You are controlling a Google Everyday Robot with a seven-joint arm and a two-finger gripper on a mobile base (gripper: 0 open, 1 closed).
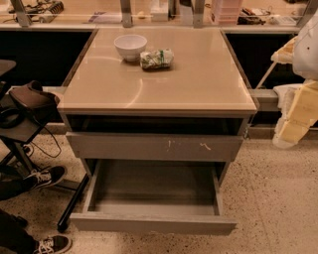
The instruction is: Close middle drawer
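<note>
Beige cabinet top (189,84): 1 white bowl (130,46) sits near the back edge, with 1 crumpled green-and-white packet (156,58) just beside it, toward the right of view. The top grey drawer (124,146) bears pale scratch marks on its front and has a dark gap above it. Left of the cabinet are 1 dark bag (30,101) on a black seat and 2 black sneakers (47,176) with white soles on the speckled floor (278,198). A cluttered counter (223,10) runs behind.

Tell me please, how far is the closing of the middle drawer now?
Nothing looks done: the middle drawer is pulled far out, its grey tray bare. In hand: the gripper is at the right edge of the view, apart from the drawer front. Left: reach the front and push it in flush.
</note>
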